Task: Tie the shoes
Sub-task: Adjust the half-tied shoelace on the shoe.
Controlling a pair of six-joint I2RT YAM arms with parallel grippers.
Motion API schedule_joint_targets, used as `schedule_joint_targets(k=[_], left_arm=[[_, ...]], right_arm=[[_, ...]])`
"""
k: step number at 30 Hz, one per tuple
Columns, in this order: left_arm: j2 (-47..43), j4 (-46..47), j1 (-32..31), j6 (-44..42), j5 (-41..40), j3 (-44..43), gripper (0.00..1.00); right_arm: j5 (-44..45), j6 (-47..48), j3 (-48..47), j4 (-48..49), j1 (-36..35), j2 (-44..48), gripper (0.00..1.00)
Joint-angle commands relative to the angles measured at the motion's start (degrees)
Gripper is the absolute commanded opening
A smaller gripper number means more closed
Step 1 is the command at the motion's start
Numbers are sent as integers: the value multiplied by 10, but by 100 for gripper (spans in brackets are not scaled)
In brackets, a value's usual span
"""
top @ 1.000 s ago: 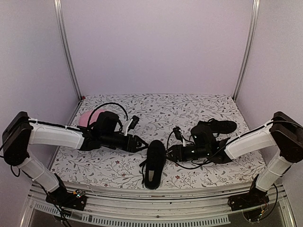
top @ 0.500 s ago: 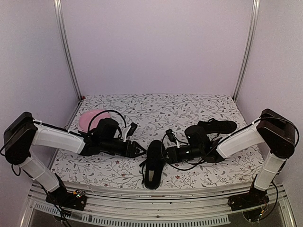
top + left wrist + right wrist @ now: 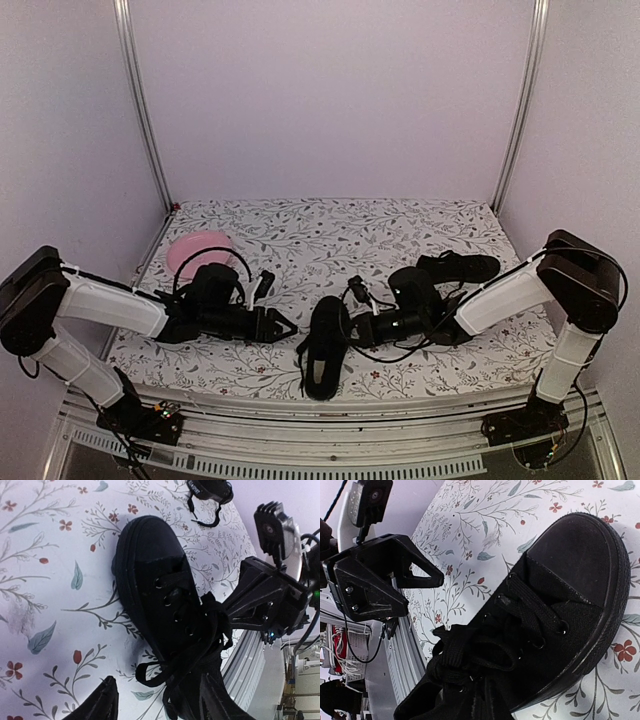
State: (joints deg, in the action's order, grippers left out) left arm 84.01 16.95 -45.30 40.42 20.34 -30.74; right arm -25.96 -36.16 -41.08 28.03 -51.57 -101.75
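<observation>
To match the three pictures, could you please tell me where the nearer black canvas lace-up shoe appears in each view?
Top external: black canvas lace-up shoe bottom centre.
Left wrist: shoe central, toe upper left.
Right wrist: shoe right half, toe upper right.
Shared landmark: white floral table cover.

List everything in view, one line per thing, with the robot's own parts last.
near shoe: one, black, front middle of the table, between the two grippers
far shoe: one, black, back right, behind the right arm
laces: black, bunched loose on the near shoe, no bow visible
plate: one, pink, back left, partly hidden by the left arm
table cover: one, white with a floral print, under everything
left gripper: one, black, open, by the near shoe's left side
right gripper: one, black, tip at the near shoe's laces, jaws unclear
</observation>
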Motion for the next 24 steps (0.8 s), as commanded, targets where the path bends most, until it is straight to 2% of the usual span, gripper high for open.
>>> schedule_joint_targets(k=[1,17,24], left_arm=[[-11,28,3,20,-7,17,55],[-1,54,5,30,9,28,54],[-1,60,4,34,11,30,55]], right_arm=[[8,1,7,12,2,2,3],[32,-16,81,19,3,70,3],[33,82,43,-14,-2,69,27]])
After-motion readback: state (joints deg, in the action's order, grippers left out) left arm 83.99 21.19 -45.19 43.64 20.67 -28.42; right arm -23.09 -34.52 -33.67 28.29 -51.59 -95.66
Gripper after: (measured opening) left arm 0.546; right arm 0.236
